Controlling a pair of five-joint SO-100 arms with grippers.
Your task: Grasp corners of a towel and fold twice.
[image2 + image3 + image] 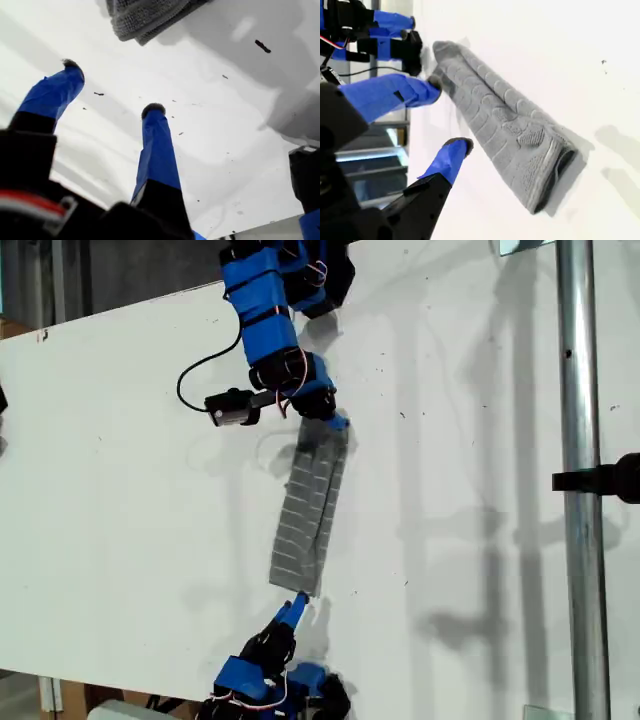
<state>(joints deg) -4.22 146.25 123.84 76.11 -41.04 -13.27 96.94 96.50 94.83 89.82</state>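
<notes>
The grey towel [308, 505] lies on the white table, folded into a long narrow strip that runs up and down the middle of the exterior view. My first gripper [297, 608] is just below the strip's lower end. It is open [112, 86] and holds nothing, and a rounded towel corner [137, 22] lies a short way beyond its fingertips. My second gripper [335, 423] is at the strip's upper end. It is open [447, 117] beside the towel [510, 125], with both fingertips in the air, clear of the cloth. The thick folded end [555, 165] lies near that camera.
A vertical metal pole [580, 480] with a black clamp [612, 478] stands at the exterior view's right. A black cable [190, 380] loops beside the upper arm. The white table [120, 520] ends close behind the lower arm's base.
</notes>
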